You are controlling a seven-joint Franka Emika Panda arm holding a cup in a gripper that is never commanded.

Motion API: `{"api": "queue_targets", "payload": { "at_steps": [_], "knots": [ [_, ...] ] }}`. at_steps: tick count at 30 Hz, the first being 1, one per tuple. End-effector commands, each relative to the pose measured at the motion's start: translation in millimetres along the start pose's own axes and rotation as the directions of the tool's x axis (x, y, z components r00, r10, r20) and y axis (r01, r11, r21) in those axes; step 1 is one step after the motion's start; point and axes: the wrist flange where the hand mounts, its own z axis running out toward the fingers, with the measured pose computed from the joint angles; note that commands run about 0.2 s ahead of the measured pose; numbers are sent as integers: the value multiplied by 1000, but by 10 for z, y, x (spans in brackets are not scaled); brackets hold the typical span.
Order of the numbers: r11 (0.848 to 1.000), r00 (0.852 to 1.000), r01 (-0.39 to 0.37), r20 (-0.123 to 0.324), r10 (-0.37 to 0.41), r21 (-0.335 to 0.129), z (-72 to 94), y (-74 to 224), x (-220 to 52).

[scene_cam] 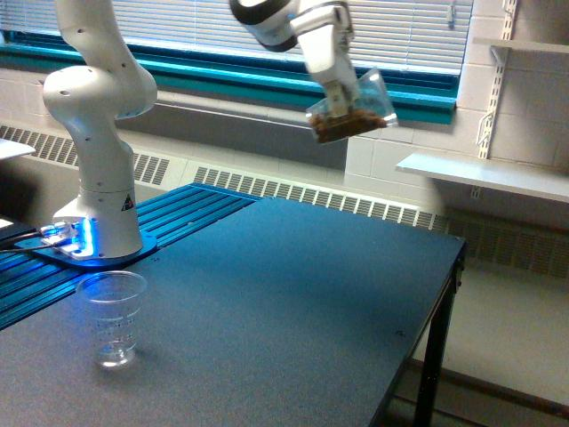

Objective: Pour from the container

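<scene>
Claw (338, 100) grips tilted container (357, 114), brown pieces inside; no legible writing.

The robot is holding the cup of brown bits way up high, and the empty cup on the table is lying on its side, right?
Not quite. In the exterior view the empty cup stands upright on the table. The gripper does hold the container of brown bits up high.

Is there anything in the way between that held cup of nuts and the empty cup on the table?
Nothing visible. The container hangs high in the tool; only bare table lies toward the empty cup.
</scene>
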Motion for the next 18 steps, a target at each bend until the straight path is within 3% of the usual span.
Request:
{"api": "queue_targets", "payload": {
  "at_steps": [1, 9, 18],
  "knots": [
    [997, 997, -72, -19, 72, -13, -58, 290, -102],
    [988, 989, -145, -17, 144, -59, -40, 757, -263],
    [964, 973, -231, -24, 229, -131, -1, 1337, -327]
  ]
}}
